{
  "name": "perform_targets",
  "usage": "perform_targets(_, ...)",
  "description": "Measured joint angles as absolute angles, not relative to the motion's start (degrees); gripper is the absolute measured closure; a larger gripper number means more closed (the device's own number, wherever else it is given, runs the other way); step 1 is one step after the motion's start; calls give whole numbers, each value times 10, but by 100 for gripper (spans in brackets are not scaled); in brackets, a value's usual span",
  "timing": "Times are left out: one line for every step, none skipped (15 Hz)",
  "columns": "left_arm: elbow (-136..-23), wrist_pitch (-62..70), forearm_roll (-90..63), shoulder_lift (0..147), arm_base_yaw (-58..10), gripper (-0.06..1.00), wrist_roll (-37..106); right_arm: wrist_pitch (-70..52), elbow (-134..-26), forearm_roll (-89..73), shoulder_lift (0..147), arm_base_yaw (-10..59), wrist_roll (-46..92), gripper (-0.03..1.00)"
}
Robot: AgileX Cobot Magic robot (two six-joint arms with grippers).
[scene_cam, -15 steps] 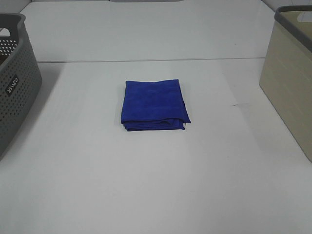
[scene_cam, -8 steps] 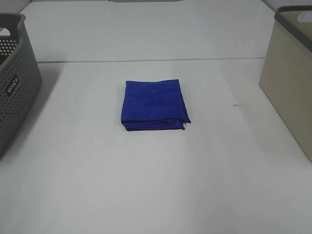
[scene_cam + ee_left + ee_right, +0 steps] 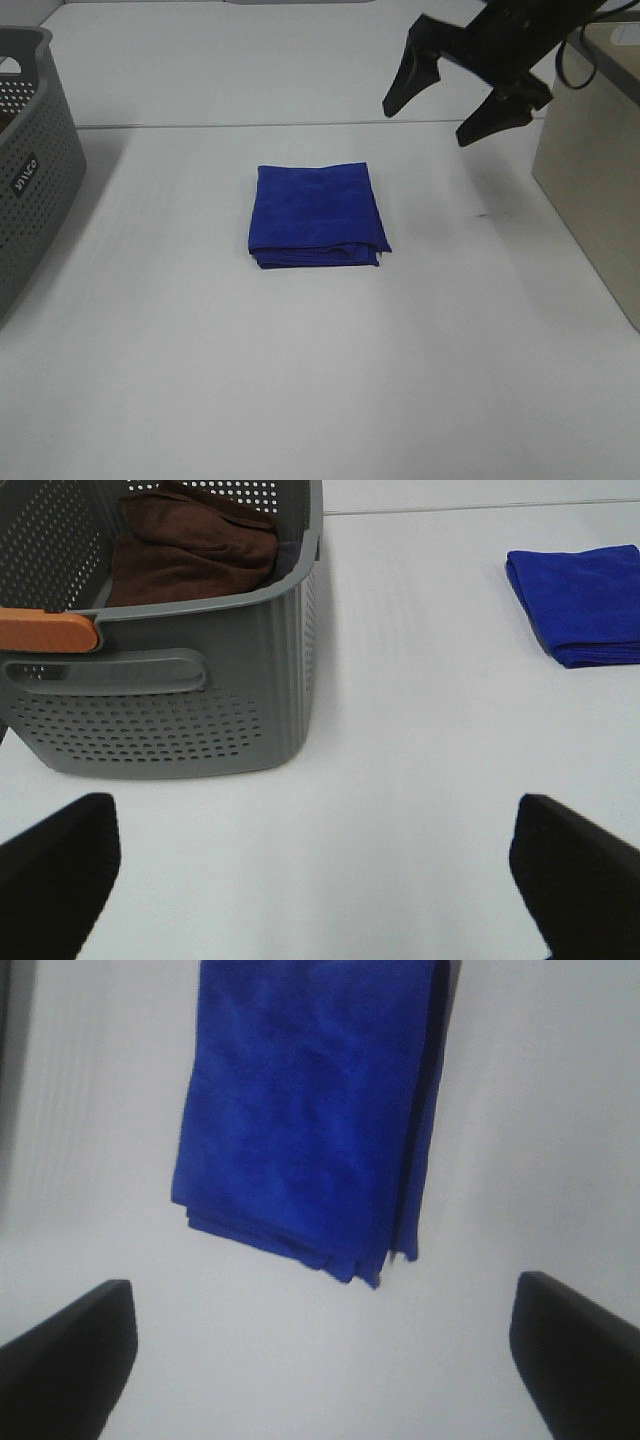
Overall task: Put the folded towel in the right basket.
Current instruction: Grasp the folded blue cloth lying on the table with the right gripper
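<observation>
A folded blue towel (image 3: 316, 214) lies flat on the white table (image 3: 300, 380), near the middle. It also shows in the right wrist view (image 3: 312, 1110) and at the edge of the left wrist view (image 3: 585, 600). My right gripper (image 3: 440, 110) is open and empty, in the air behind and to the right of the towel. The beige right basket (image 3: 595, 170) stands at the right edge. My left gripper (image 3: 320, 880) is open and empty, high over the table near the grey basket (image 3: 170, 690); it is out of the high view.
The grey perforated basket (image 3: 30, 160) stands at the left edge and holds a brown cloth (image 3: 190, 545). A seam (image 3: 250, 125) crosses the table behind the towel.
My right arm has come into the high view from the upper right, gripper open. The towel has not moved.
</observation>
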State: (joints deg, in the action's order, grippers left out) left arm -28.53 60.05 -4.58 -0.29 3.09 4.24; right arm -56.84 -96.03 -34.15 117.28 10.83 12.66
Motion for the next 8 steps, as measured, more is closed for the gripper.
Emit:
perform_targets(-285, 600, -46, -3, 31, -4, 42, -568, -980, -343, 1214, 108, 134, 1)
perform_targets(-285, 600, -46, -3, 31, -4, 42, -567, -1000, -344, 1248, 108, 139, 1)
perform_targets(-285, 600, -46, -3, 31, -4, 42, -565, -1008, -345, 1260, 108, 139, 1)
perform_targets(-285, 600, -46, -3, 31, -4, 42, -562, -1025, -348, 1296, 108, 140, 1)
perform_targets(-285, 600, -46, -3, 31, -4, 42, -561, -1028, -348, 1307, 108, 140, 1)
perform_targets(-285, 600, -46, -3, 31, -4, 42, -551, -1033, -348, 1325, 108, 140, 1)
perform_targets(-285, 600, -46, -3, 31, -4, 42, -520, -1033, -350, 1345, 108, 140, 1)
perform_targets(-285, 600, -46, -3, 31, -4, 42, -508, -1034, -357, 1354, 108, 140, 1)
